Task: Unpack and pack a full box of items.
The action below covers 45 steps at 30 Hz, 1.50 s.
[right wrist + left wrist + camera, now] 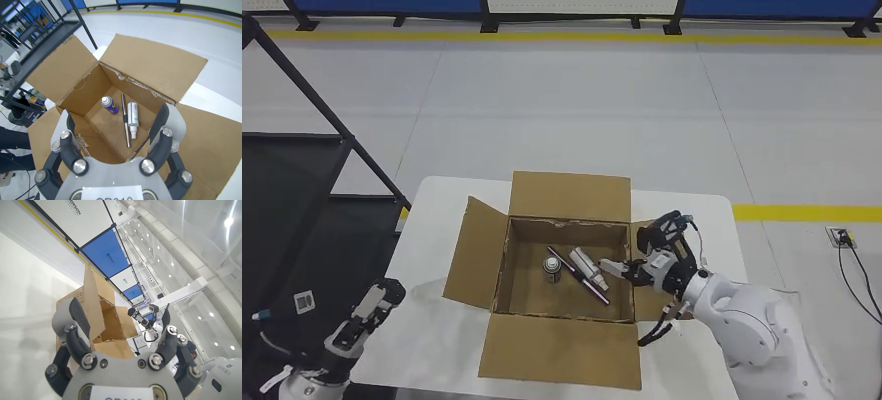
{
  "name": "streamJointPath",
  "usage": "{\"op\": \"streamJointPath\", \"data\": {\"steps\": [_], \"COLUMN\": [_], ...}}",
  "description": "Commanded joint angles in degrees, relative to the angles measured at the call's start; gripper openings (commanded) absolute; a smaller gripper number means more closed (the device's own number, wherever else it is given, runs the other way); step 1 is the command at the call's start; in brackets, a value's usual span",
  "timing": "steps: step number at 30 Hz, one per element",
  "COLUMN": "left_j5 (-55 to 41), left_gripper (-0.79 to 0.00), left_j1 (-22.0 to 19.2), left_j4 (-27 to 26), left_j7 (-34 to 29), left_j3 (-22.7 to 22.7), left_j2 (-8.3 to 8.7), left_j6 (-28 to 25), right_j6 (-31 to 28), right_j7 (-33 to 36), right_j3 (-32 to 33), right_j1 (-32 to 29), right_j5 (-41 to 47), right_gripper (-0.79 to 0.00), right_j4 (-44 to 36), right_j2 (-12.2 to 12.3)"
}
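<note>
Right gripper [116,121] hangs with its fingers spread apart and nothing between them, just over the right-hand rim of the open cardboard box [151,62], angled in towards the inside. Down on the box floor, straight beyond those fingers, a white pump bottle [133,117] lies flat with a metal rod [125,121] right alongside it. A blue spray can [110,105] is just beside the rod's far end, and from above it looks to be standing on end. All four flaps are folded outward, and the box sits in the middle of the white table [432,330]. Over at the table's near left corner, well apart from the box, the left gripper [122,313] is held high, its fingers also apart and empty. A black metal rack [302,180] stands off to the left of the table.
</note>
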Motion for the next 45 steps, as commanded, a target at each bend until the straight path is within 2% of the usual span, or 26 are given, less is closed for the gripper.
{"op": "streamJointPath", "data": {"steps": [1, 5, 9, 12, 16, 20, 29, 33, 37, 45], "left_j5": [3.4, 8.3, 12.5, 15.6, 17.2, 18.5, 19.6, 20.9, 22.4, 24.8], "left_gripper": [0.0, 0.0, 0.0, 0.0, 0.0, 0.0, 0.0, 0.0, 0.0, 0.0], "left_j1": [-1.1, -3.3, -5.8, -7.0, -7.6, -7.8, -7.7, -9.1, -11.9, -16.6], "left_j4": [-0.5, -0.2, 0.7, 1.2, 1.1, 0.2, -5.1, -5.0, -2.7, 3.1], "left_j7": [-0.1, -0.7, 0.2, 1.5, 1.9, 1.4, 0.5, -0.2, -0.7, -0.3], "left_j3": [1.6, 5.0, 7.7, 9.2, 11.0, 12.5, 16.1, 19.0, 22.4, 28.0], "left_j2": [0.12, 0.32, 0.48, 0.55, 0.64, 0.8, 1.07, 1.14, 1.15, 1.02], "left_j6": [1.0, 2.9, 4.1, 4.3, 4.7, 4.6, 4.4, 5.6, 7.1, 9.5], "right_j6": [-1.9, -3.8, 0.6, 4.4, 5.7, 7.1, 1.3, 1.8, -0.4, -6.8], "right_j7": [1.1, 6.0, 14.0, 19.3, 26.5, 32.7, 44.5, 45.1, 42.9, 36.5], "right_j3": [4.1, 12.8, 20.0, 21.8, 21.1, 18.6, 12.9, 8.3, 3.7, -7.4], "right_j1": [-1.3, -2.9, -1.5, 1.0, 5.4, 9.1, 14.7, 16.6, 18.8, 23.7], "right_j5": [5.9, 18.5, 26.2, 28.0, 31.3, 32.1, 45.5, 50.9, 56.6, 58.7], "right_gripper": [0.0, 0.0, 0.0, 0.0, 0.0, 0.0, 0.0, 0.0, 0.0, 0.0], "right_j4": [-0.7, 0.4, 4.8, 10.4, 18.2, 23.5, 29.4, 29.4, 31.0, 38.1], "right_j2": [0.5, 1.6, 2.8, 3.6, 4.5, 5.1, 5.8, 5.9, 5.6, 4.3]}}
